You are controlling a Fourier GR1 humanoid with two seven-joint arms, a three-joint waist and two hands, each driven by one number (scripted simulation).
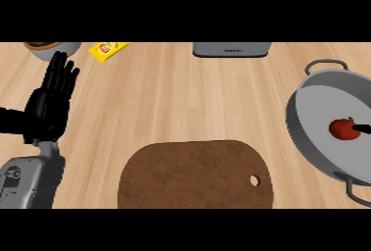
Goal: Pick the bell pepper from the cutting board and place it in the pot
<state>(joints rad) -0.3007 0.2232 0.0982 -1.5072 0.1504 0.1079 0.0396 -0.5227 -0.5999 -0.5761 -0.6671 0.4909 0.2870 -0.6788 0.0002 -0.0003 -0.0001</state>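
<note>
The red bell pepper lies inside the grey pot at the right edge of the head view. Only a small black part of my right hand shows at the frame's right border, touching the pepper's right side; the rest of the hand is out of view. The brown cutting board sits low in the middle with nothing on it. My left hand rests open at the far left, fingers straight and pointing up, well away from the board and the pot.
A grey appliance stands at the counter's far edge. A yellow packet and a small potted plant lie at the back left. Bare wooden counter spreads between board, pot and left hand.
</note>
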